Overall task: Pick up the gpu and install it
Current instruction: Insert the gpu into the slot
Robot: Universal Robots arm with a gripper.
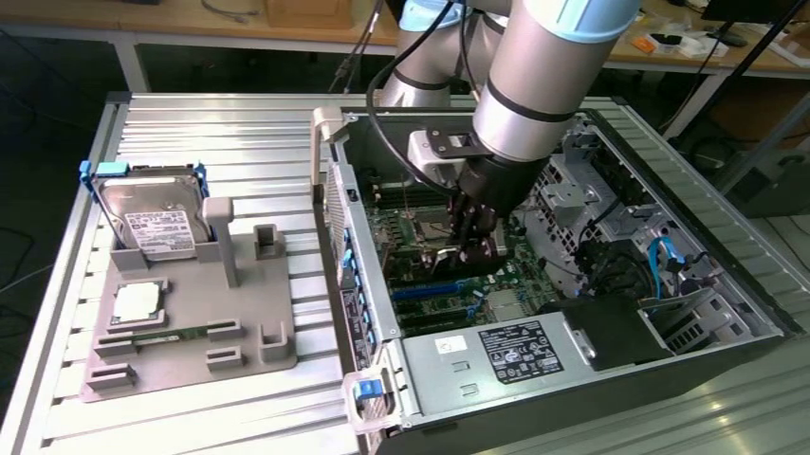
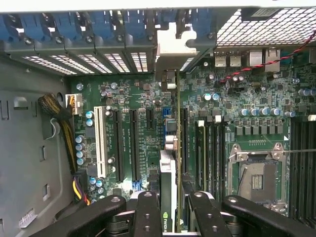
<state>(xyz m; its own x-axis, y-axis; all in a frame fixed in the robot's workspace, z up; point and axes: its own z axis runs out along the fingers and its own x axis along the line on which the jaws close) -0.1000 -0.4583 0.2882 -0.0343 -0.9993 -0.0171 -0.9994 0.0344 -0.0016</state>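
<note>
Inside the open computer case (image 1: 760, 318), the gripper (image 2: 170, 202) clamps the gpu (image 2: 168, 173) edge-on over the green motherboard's (image 2: 138, 98) slots, with a small green Nvidia logo (image 2: 165, 216) on its edge.

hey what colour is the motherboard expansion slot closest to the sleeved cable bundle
White. The slot shows best in the wrist view.

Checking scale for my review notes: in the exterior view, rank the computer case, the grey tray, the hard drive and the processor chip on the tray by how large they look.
1. computer case
2. grey tray
3. hard drive, leaning in its stand
4. processor chip
</note>
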